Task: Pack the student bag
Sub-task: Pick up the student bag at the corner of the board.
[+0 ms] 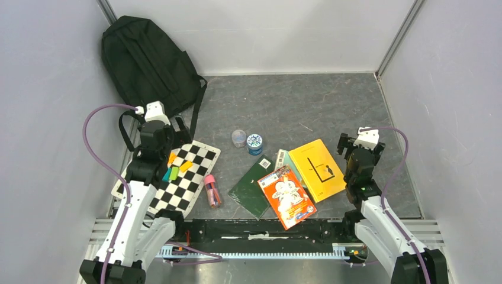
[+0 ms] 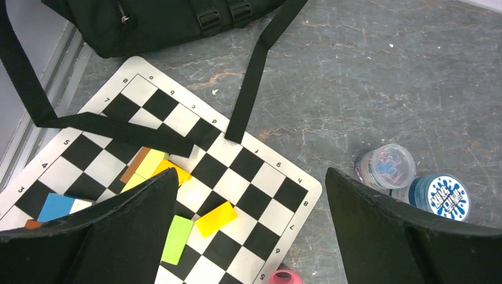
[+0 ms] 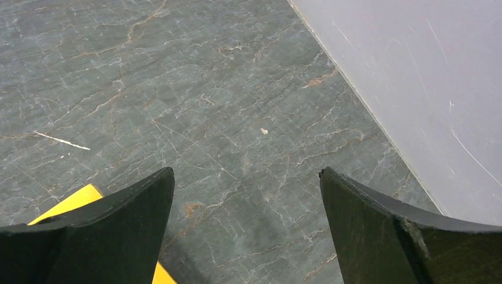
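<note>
Grey table [image 1: 296, 100]: left tool [image 2: 250, 174], right tool [image 3: 245, 173] hover, gaping.

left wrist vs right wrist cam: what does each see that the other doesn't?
Left wrist only: the edge of the large black fabric backpack and its straps, a black-and-white checkered board carrying flat coloured tiles, a clear round tub beside a blue-lidded round tub, and a pink cap at the bottom edge.
Right wrist only: a corner of the flat yellow book.
Both: the grey marbled tabletop and a pale grey side wall, plus an open, empty hand: left hand, right hand.
</note>
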### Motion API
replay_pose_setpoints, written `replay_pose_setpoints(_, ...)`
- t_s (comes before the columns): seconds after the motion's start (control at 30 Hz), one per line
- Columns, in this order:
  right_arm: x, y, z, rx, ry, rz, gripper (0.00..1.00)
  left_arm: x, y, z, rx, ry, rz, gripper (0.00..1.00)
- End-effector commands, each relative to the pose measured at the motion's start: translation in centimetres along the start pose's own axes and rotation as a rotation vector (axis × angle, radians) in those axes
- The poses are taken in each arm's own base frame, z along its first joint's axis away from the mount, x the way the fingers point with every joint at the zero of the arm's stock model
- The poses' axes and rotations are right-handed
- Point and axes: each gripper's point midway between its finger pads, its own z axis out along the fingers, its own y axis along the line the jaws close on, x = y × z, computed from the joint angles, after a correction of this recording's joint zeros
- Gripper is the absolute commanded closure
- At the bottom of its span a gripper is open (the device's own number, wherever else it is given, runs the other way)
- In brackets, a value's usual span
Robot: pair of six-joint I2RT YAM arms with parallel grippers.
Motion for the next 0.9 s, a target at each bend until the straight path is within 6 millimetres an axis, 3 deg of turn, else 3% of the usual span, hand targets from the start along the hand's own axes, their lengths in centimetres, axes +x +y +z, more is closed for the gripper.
replay_pose_setpoints(0.0,-2.3,-0.4,0.2,0.03,-0.049,0.045,0.02,-2.3,0.3,-0.6,-0.032,-0.057,-0.05,0.0)
replay_pose_setpoints(0.23,-2.1,-0.5,0.2,0.037,-0.048,0.04,0.02,-2.0,0.3,-0.4,-0.038,-0.043,-0.042,0.0)
replay_pose_setpoints(0.4,-2.2,-0.1,0.1,0.006,-0.058,0.028,0.02,-1.4,-0.7,0.3,0.023,-0.015,0.003,0.0)
replay_pose_setpoints(0.53,-2.6,0.2,0.0,-0.018,-0.073,0.016,0.02,-2.6,-0.8,1.8,0.026,0.007,0.036,0.0)
replay_pose_setpoints(0.6,-2.7,0.2,-0.1,-0.023,-0.077,0.013,0.02,-3.3,-0.1,2.8,0.027,0.03,0.018,0.0)
replay_pose_setpoints(0.87,-3.8,1.4,-0.2,-0.097,-0.122,0.019,0.02,-6.5,6.1,7.0,-0.035,0.006,-0.216,0.0)
